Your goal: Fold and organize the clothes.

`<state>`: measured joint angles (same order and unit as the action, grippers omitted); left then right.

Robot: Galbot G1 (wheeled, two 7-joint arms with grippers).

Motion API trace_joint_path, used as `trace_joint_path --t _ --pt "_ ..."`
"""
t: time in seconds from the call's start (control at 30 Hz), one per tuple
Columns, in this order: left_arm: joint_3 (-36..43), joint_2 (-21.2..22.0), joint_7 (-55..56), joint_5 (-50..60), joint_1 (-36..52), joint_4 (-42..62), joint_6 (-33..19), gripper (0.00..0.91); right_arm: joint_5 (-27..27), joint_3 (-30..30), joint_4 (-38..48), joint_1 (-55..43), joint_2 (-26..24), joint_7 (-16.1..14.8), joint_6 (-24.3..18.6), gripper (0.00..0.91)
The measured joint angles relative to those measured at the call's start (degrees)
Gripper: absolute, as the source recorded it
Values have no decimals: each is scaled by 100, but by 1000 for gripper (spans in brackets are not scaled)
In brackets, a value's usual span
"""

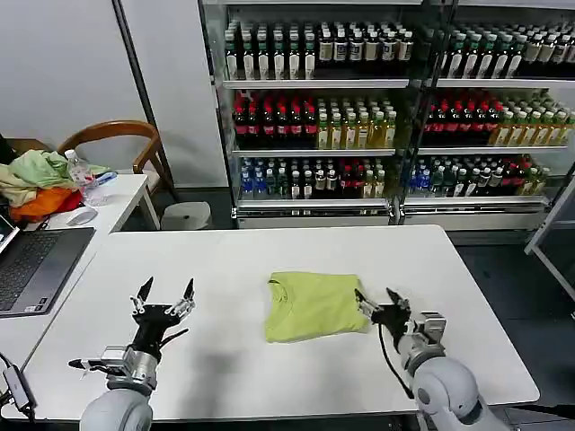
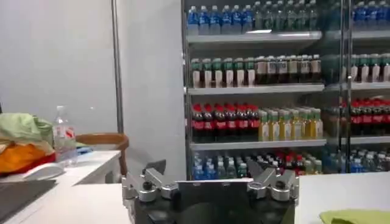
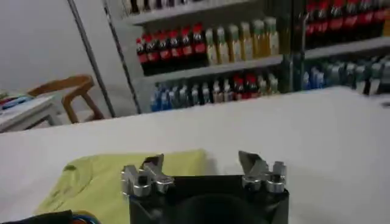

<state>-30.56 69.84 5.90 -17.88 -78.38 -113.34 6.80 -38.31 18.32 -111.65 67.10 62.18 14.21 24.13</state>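
We're over a white table, with drink-stocked shelves along the back wall at twelve o'clock. At ten o'clock, a side desk carries a laptop, a water bottle and heaped garments. The lime T-shirt lies folded mid-table. Our right gripper sits spread wide at its three o'clock edge; our left gripper hovers wide open, well apart at nine o'clock.
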Motion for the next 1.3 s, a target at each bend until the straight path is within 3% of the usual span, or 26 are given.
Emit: trace_joint_path --t 0.33,0.5,0.93,1.3 --pt "81 -101 -90 69 155 48 -68 907 1206 96 135 -171 -16 -286 -608 907" --pt "100 -96 -166 127 151 30 -157 907 1569 195 294 -249 -25 -362 -911 907" --pt "248 -113 -312 687 287 172 -720 907 2102 554 660 -323 -146 -655 -1611 907" --pt "206 -143 -242 1054 429 264 -936 907 2273 696 725 -372 -113 -753 -1686 907"
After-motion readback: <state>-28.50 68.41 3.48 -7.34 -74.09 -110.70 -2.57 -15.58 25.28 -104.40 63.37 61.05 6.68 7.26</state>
